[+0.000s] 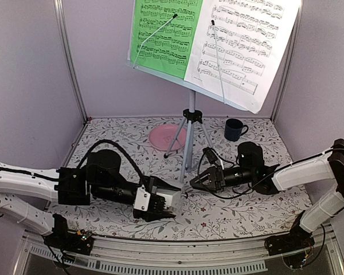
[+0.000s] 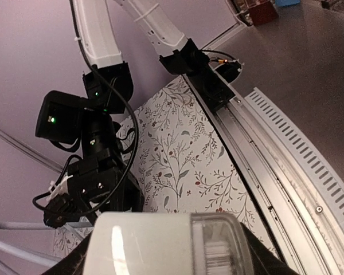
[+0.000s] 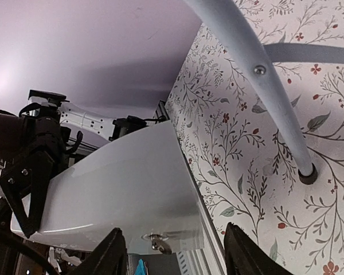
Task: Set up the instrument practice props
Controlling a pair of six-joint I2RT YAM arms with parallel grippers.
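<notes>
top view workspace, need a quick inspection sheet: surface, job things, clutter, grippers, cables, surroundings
surface: floral-print tablecloth, nothing spilled seen
job's things: pale grey-blue tripod music stand upright; green music sheet and white music sheet side by side on it; white pyramid-shaped metronome held in front of the legs
clutter: round pink plate left of the stand's legs, dark blue mug right
grippers: left gripper fingers shut on the metronome; right gripper fingers open, facing it
cables: black cable loops over the left arm
surroundings: lilac walls, metal rail at the near edge
</notes>
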